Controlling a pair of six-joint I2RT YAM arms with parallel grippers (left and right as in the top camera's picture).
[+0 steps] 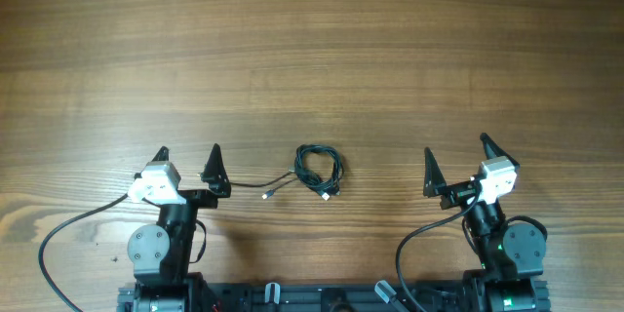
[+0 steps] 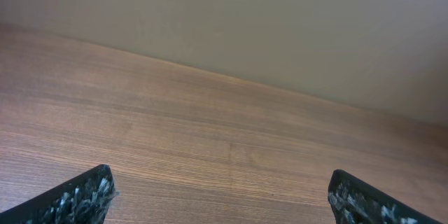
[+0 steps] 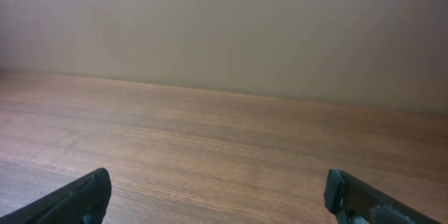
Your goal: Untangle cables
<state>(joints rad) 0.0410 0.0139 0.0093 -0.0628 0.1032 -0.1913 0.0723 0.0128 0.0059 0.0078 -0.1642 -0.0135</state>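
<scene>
The cables (image 1: pixel 318 169) lie as a small dark coil of thin black cord on the wooden table, between the two arms in the overhead view. One strand runs left from the coil to a silvery plug tip (image 1: pixel 269 193); another plug tip (image 1: pixel 325 195) lies just below the coil. My left gripper (image 1: pixel 186 156) is open and empty, left of the coil. My right gripper (image 1: pixel 455 154) is open and empty, right of the coil. Both wrist views show only open fingertips, the left gripper (image 2: pixel 220 196) and the right gripper (image 3: pixel 217 196), over bare wood; the cables are out of view there.
Thicker black wires (image 1: pixel 68 229) loop from the left arm base, and another wire (image 1: pixel 414 239) loops by the right arm base. A plain wall (image 3: pixel 224 28) stands beyond the table's far edge.
</scene>
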